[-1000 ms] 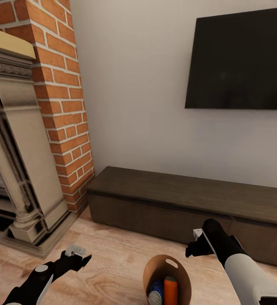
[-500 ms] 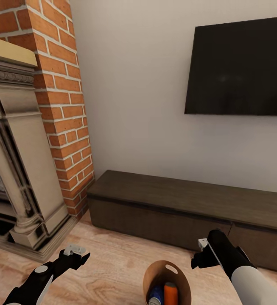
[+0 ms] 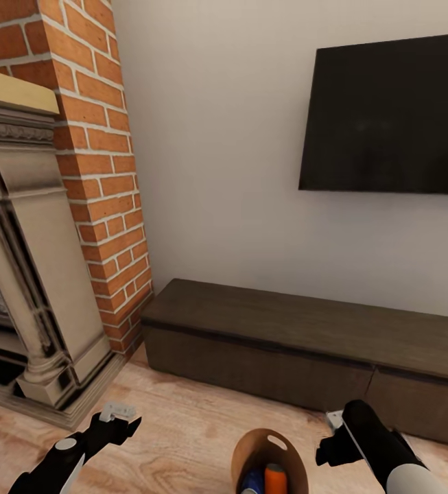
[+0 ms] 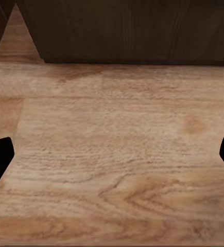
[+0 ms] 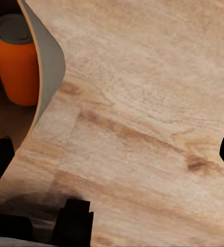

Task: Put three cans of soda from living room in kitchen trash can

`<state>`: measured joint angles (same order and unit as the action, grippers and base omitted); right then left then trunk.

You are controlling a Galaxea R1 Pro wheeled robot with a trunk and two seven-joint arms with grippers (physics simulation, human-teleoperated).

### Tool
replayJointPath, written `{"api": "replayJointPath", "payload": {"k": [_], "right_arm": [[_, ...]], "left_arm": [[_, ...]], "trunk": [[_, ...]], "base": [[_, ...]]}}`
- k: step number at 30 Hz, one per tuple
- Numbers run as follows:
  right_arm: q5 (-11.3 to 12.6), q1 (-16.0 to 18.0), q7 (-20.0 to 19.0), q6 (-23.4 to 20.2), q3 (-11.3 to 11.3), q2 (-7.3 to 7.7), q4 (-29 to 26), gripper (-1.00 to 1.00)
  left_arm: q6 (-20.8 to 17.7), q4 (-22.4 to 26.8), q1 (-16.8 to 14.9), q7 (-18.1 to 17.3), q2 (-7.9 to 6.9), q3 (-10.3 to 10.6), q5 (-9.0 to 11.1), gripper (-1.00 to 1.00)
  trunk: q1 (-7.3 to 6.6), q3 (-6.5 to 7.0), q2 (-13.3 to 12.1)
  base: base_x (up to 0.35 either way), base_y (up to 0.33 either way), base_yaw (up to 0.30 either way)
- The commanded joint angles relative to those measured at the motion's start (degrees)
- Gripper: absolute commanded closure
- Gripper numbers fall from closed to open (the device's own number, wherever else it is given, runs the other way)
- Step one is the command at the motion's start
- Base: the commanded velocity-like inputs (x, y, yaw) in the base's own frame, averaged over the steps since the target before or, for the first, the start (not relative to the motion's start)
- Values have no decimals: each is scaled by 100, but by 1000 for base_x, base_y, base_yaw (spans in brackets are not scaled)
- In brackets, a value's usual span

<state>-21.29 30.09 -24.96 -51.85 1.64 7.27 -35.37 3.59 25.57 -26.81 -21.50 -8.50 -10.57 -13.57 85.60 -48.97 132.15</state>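
Observation:
The pale grey trash can (image 3: pixel 256 453) with its brown inside and oval handle slot sits at the head view's bottom edge, on the wood floor between my arms. Inside it stand a blue soda can (image 3: pixel 252 483) and an orange soda can (image 3: pixel 274 479); a third can is hidden. My left gripper (image 3: pixel 123 422) hangs open over bare floor to the bin's left. My right gripper (image 3: pixel 325 453) is open just right of the bin. In the right wrist view the bin's wall (image 5: pixel 51 62) and the orange can (image 5: pixel 16 62) lie beside the open right gripper (image 5: pixel 112 157), apart from it. The left gripper (image 4: pixel 112 157) faces floorboards.
I am in the living room. A red brick fireplace (image 3: pixel 107 171) with a stone surround (image 3: pixel 31 274) stands at the left. A dark low cabinet (image 3: pixel 285 336) runs along the wall ahead, under a wall TV (image 3: pixel 388 116). Light wood floor (image 3: pixel 182 439) lies between me and the cabinet.
The whole picture has slid downward, so the camera has moved. My right arm has dropped lower and further right in the view. The bin and left arm sit lower too.

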Motion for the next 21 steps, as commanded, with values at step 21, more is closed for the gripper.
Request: {"api": "replayJointPath", "payload": {"k": [21], "right_arm": [[30, -1035, 7, 1511, 27, 273, 59, -100]], "left_arm": [[1163, -1297, 206, 1055, -58, 7, 1, -100]], "trunk": [[-462, 193, -844]], "base": [[0, 0, 0]]}}
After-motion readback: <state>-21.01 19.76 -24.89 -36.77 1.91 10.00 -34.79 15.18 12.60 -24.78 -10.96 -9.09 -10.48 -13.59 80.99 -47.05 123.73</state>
